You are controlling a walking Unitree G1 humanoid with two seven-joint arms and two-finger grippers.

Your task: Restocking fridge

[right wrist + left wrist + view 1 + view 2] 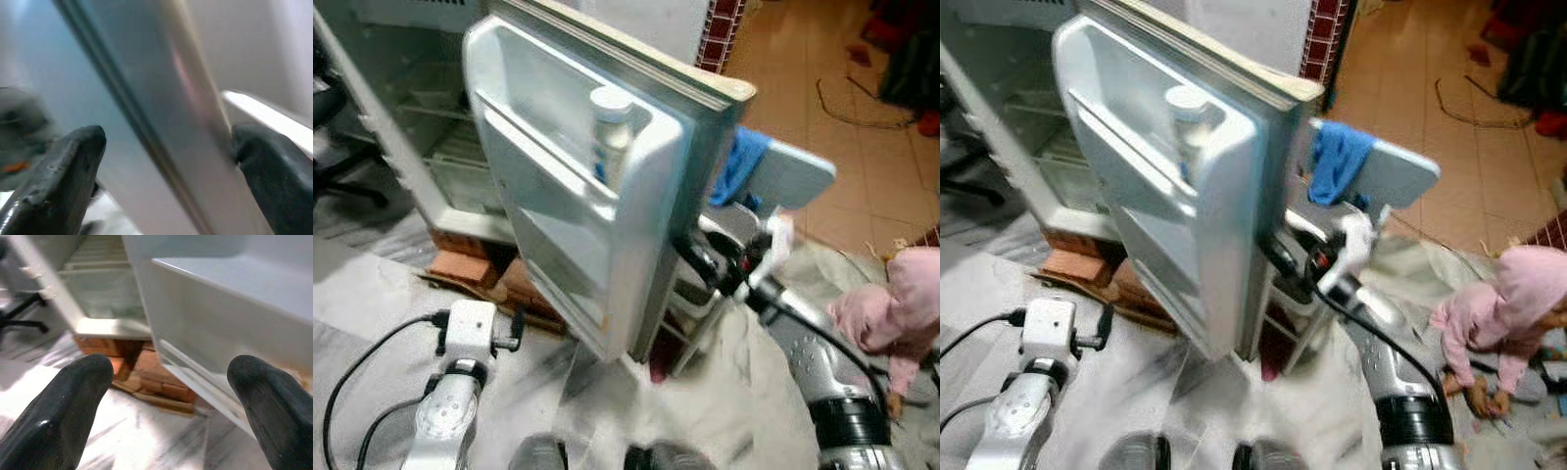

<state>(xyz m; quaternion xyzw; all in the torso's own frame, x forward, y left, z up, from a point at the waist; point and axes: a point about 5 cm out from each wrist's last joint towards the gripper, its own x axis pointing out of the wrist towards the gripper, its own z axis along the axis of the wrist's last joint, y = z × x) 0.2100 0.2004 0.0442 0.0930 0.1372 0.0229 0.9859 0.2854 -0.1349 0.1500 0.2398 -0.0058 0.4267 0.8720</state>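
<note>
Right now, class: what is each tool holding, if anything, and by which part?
The right tool straddles the outer edge of the open fridge door; whether it grips is unclear. The left tool holds nothing.

open fridge door (597,196) between the pincers, shelves (450,147) unobstructed

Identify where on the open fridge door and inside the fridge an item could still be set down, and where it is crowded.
The door's upper shelf is bare left of the white bottle; the lower door shelf looks bare too. The wire shelves inside the fridge appear free. Crowded: the door's outer edge, where the right gripper sits, near the blue cloth.
</note>
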